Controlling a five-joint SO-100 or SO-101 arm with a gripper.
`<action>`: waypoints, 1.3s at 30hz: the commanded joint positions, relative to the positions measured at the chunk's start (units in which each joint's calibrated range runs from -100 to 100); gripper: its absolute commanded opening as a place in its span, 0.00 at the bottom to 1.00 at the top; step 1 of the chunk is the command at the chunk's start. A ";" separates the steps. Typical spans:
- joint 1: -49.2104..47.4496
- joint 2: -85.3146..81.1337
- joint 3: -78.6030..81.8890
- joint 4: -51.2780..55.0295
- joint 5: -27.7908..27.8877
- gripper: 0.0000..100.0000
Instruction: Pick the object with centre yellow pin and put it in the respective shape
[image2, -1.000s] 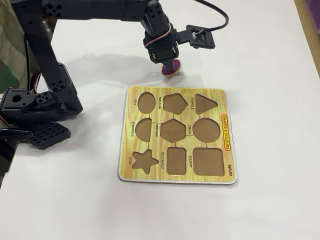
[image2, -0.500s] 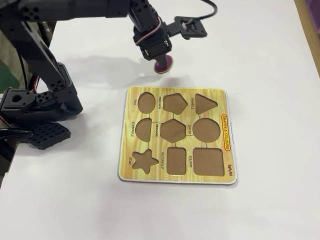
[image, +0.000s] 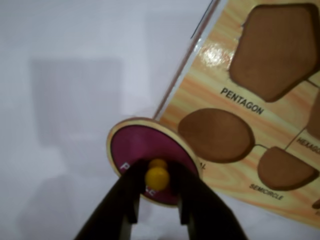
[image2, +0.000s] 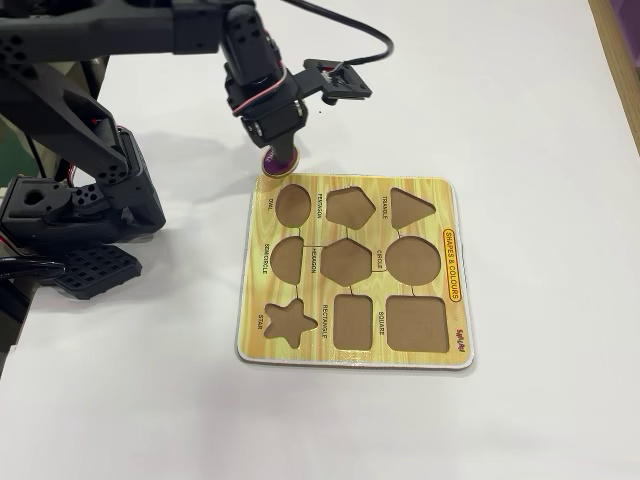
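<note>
The purple oval piece (image: 142, 147) with its yellow knob (image: 157, 176) hangs tilted in my gripper (image: 157, 184), whose two black fingers are shut on the knob. In the wrist view the piece overlaps the edge of the yellow wood-grain board (image: 210, 90), just left of the brown OVAL recess (image: 216, 135). In the fixed view my gripper (image2: 279, 152) holds the piece (image2: 281, 164) over the board's (image2: 455, 330) far-left corner. It sits just beyond the OVAL recess (image2: 292, 204). The piece hides part of the OVAL label.
The board's other cutouts include pentagon (image2: 349, 207), semicircle (image2: 287, 258) and circle (image2: 413, 261). The arm's black base (image2: 80, 210) stands left of the board. A wrist camera and its cable (image2: 335, 78) jut out to the right of the gripper. White tabletop surrounds the board.
The gripper has carried the piece leftward and lower, from beyond the board's far edge near the pentagon to the far-left corner by the OVAL recess. It stays shut on the knob.
</note>
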 joint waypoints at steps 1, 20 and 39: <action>0.71 -5.53 3.33 0.05 0.28 0.04; 13.21 -9.13 4.32 -0.38 11.79 0.05; 12.63 5.60 -4.68 -5.57 11.69 0.04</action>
